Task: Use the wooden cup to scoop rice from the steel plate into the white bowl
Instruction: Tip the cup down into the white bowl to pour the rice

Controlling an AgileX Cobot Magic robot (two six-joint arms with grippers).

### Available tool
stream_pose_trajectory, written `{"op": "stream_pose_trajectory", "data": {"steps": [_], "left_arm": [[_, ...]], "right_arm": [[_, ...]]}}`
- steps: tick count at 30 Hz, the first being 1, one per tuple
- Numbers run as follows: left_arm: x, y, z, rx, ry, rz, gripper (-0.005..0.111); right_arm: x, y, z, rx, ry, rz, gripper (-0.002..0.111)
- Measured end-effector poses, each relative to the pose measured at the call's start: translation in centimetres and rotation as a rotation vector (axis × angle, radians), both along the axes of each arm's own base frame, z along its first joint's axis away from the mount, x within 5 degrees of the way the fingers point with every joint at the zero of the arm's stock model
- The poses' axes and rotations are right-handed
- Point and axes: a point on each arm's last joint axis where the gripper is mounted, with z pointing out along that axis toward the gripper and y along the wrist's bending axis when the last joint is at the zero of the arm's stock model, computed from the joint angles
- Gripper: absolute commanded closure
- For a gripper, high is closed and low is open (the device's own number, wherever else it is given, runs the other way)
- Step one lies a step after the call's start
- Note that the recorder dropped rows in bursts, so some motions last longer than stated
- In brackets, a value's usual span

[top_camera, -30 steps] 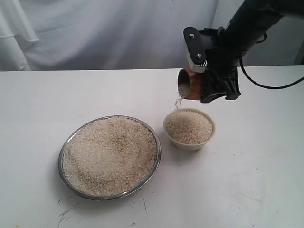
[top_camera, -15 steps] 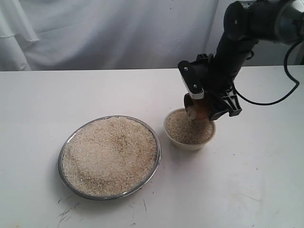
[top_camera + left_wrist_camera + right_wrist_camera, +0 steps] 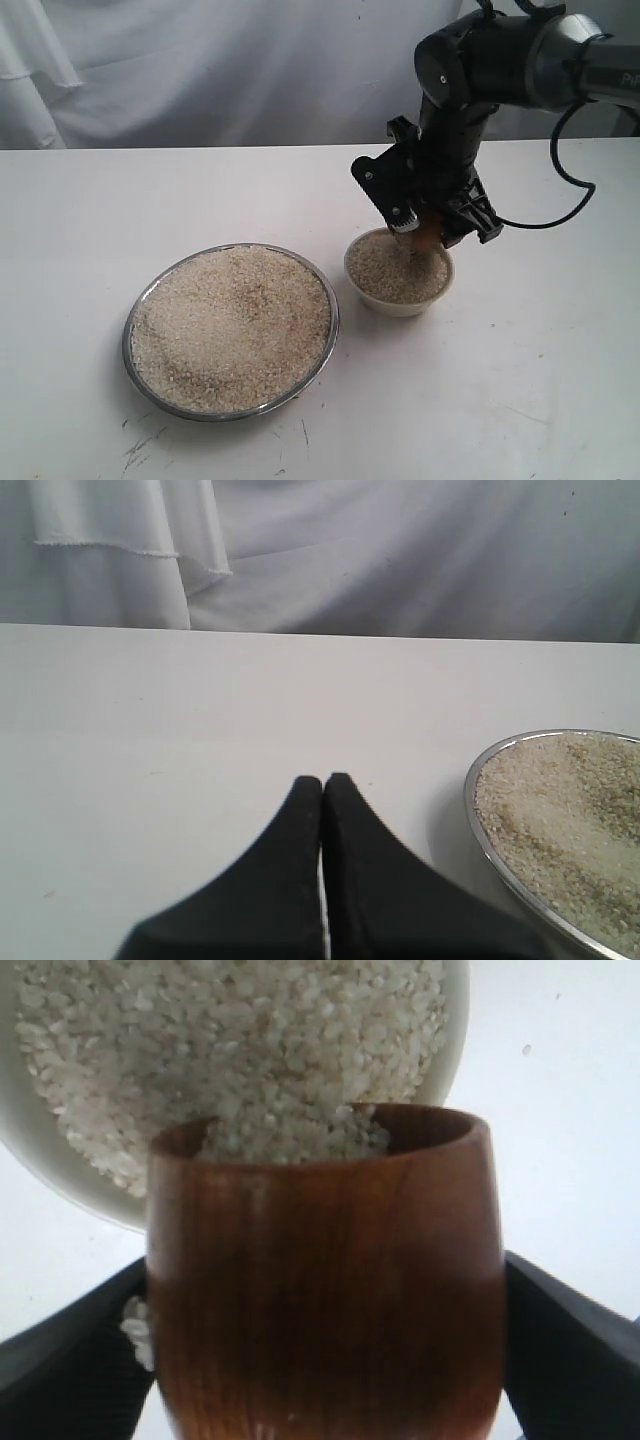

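Directly beneath the right gripper: the white bowl, filled close to its rim with rice. Off to that gripper's left, close beside the bowl yet apart from it, the steel plate, wide and shiny, bearing a broad mound of the same grain. Just to the gripper's right, a black cable looping low from the arm. Near the left gripper, only the plate's rim, a short way off from its tips.

Now the right gripper: clamped on the wooden cup, one dark finger pressed to each flank of the reddish-brown wall. Cup tipped mouth-down, lip right at the pile in the bowl; touching the grains or just clear of them, hard to call. From the wrist camera, rice crowding the cup's mouth, plus a few grains stuck beside one finger. Left gripper clenched tight, black tips pressed together along their length, high over bare desk.

Below it all, a plain white desk, scuffed with dark marks by the plate's near edge. Behind, a white cloth hanging in soft folds.
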Motion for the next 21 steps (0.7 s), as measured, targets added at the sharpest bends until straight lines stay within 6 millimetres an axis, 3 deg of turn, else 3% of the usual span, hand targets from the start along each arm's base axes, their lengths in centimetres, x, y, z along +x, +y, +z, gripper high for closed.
{"op": "stream_pose_trajectory", "data": {"steps": [21], "left_arm": [[0.0,0.0,0.0,0.0,0.0,0.0,0.107]], "right_arm": [[-2.0,3.1,0.8,-0.215,-0.147,0.086,0.108]]}}
